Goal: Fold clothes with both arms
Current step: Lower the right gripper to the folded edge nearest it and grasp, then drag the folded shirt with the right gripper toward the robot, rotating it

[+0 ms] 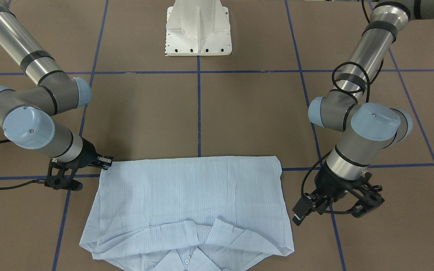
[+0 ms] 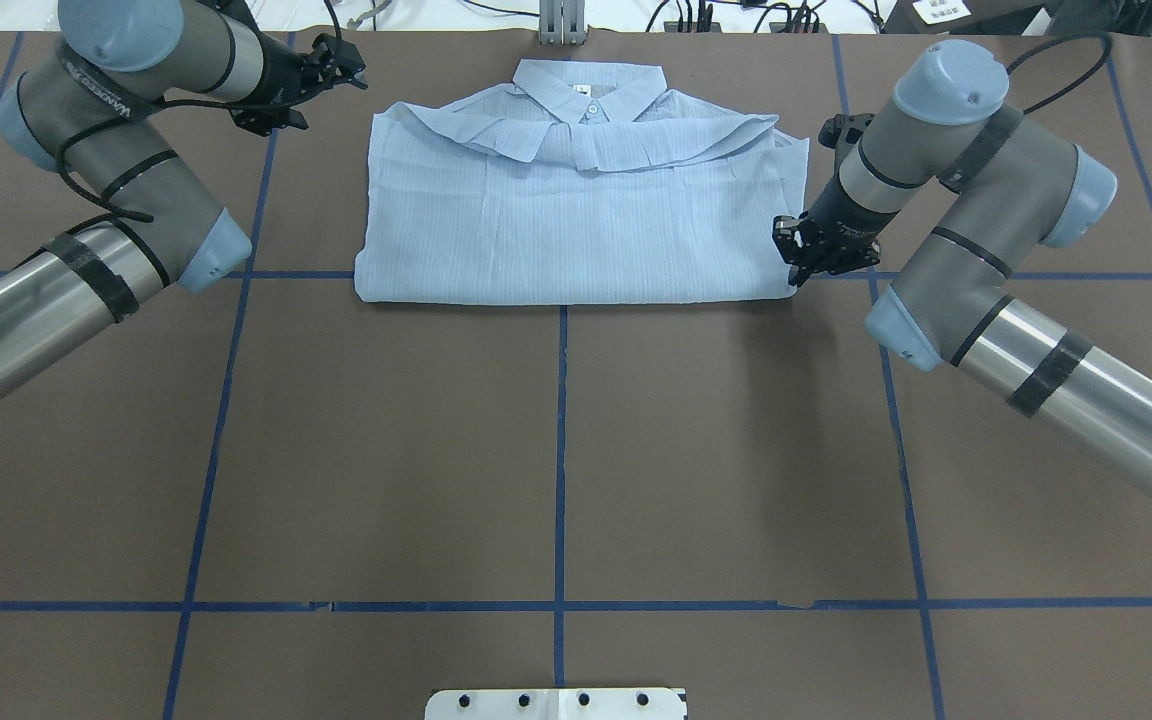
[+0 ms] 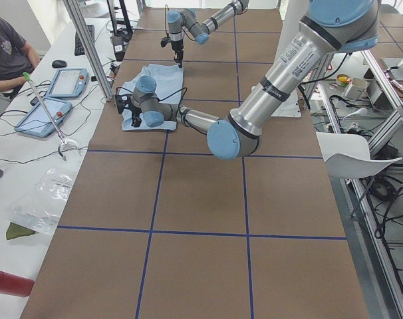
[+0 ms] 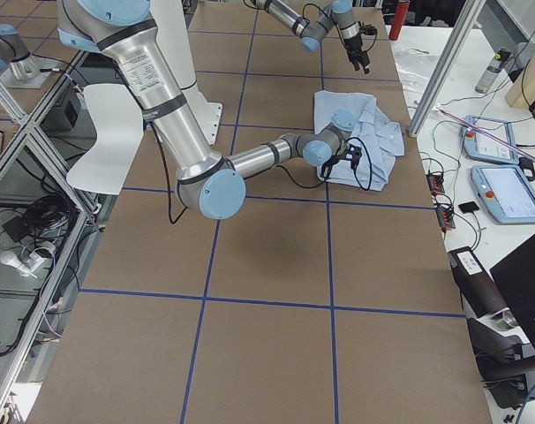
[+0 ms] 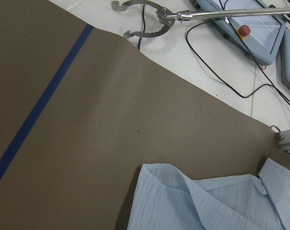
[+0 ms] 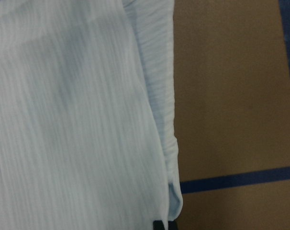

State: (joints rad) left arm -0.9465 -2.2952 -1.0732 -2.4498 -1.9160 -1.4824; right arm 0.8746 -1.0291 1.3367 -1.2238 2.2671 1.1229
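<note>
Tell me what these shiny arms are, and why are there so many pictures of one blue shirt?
They are two robot arms, a left arm and a right arm, standing at a brown table. Each ends in a black pincer for grabbing. Six cameras took the pictures at once: one above and behind the robot, one facing it, one at each end of the table, and one on each wrist. On the table lies a light-blue shirt, already folded partway, its collar on top at the far edge. The right pincer sits at one corner of the shirt; it pinches the cloth. The left pincer is beside the shirt's collar end, apart from it, holding nothing.
</note>
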